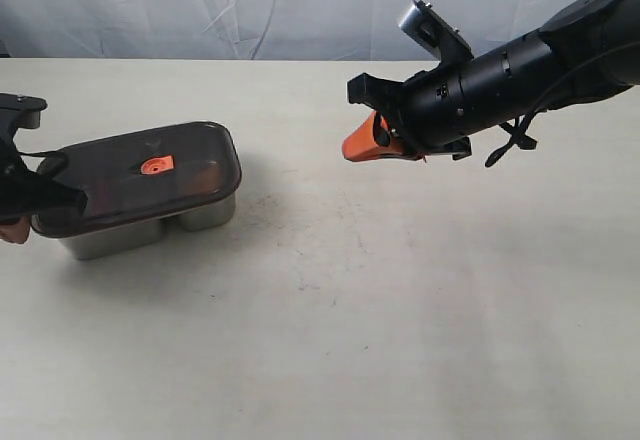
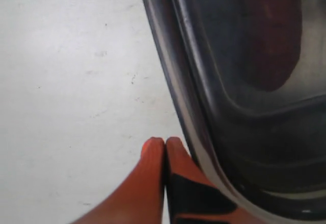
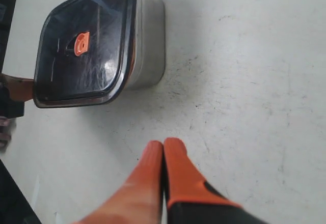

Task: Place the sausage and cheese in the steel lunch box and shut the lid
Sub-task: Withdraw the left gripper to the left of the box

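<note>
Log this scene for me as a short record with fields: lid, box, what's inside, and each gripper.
lid: dark, lying on top of the box and covering it, orange tab facing up
lunch box: steel, standing on the table, on the left arm's side
contents: not clear through the dark lid
left gripper: shut, empty, low beside the lid's edge; contact unclear
right gripper: shut, empty, raised over the table, apart from the box

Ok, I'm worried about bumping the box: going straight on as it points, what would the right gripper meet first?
Most likely the bare table, just beside the steel lunch box: the right gripper slants down and its line seems to pass the box's steel side. Depth is unclear.
</note>
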You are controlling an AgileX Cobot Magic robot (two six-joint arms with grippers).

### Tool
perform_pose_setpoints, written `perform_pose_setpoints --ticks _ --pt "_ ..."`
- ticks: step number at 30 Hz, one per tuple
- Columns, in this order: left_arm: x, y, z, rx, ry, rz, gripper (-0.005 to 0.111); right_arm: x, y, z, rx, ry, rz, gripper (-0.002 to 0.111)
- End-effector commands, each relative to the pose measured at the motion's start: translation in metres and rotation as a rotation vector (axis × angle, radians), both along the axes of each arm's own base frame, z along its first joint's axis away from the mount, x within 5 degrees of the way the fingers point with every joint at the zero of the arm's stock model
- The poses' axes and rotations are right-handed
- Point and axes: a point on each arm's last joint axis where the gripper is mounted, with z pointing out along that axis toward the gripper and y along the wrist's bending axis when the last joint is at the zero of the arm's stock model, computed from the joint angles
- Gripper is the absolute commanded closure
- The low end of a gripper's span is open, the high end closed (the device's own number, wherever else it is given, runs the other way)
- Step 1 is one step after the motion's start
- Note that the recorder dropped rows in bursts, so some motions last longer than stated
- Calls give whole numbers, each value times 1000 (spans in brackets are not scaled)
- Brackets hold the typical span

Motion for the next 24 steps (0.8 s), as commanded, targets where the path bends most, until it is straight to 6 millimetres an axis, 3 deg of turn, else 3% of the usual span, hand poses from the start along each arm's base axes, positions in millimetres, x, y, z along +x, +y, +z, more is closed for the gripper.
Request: perform_pose_setpoints --ticks 1,10,14,18,21,24 --pt "6 -5 -5 -35 -30 6 107 1 -2 5 -3 -27 3 108" --pt "-1 2 19 28 -77 -9 107 1 -2 5 -5 -29 3 108" --pt "-4 7 43 65 -165 22 107 2 -2 5 -9 -32 3 108" --pt "-10 0 66 -12 -236 18 107 4 -2 5 -5 -40 -24 108" --pt "-10 -8 69 -91 -252 -39 107 0 8 5 18 -44 -5 108" --pt "-1 -5 73 -103 -355 -25 107 -6 37 3 8 -91 41 108"
